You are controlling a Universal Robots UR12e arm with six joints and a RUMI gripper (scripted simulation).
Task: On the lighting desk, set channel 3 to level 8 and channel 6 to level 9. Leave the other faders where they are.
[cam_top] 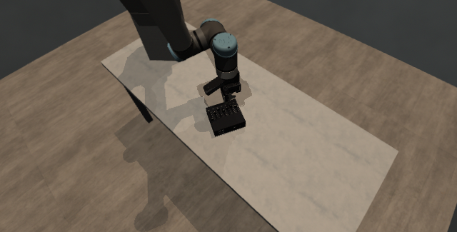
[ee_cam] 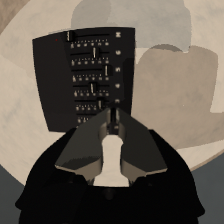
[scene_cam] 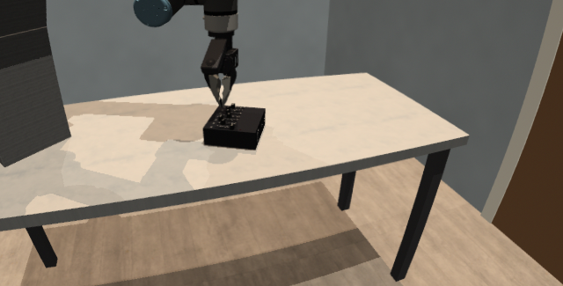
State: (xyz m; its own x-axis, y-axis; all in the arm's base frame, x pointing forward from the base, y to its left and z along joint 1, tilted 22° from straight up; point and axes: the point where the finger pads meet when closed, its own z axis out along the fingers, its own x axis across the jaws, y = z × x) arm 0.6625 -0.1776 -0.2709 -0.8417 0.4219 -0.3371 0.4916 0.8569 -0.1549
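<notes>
The black lighting desk [cam_top: 229, 121] [scene_cam: 251, 120] [ee_cam: 50, 82] sits on the table, with its faders in parallel rows. In the wrist view, the channel 6 fader knob [ee_cam: 96, 52] stands right of mid-slot, and the channel 3 knob [ee_cam: 100, 104] stands towards the label end, just left of the fingertips. The channel 5 knob [ee_cam: 106, 70] is near the label end, the channel 4 knob [ee_cam: 92, 88] is about mid-slot, and the M knob [ee_cam: 70, 36] is at the far left. My gripper [cam_top: 226, 100] [scene_cam: 222, 105] [ee_cam: 113, 108] is shut and empty, its tips low at the desk's label-side edge, hiding the lowest rows. Contact is unclear.
The pale table [cam_top: 303, 160] [scene_cam: 343, 114] carries the desk. The arm's dark pedestal [scene_cam: 28, 101] stands at the left in the exterior view. Arm shadows fall across the table around the desk.
</notes>
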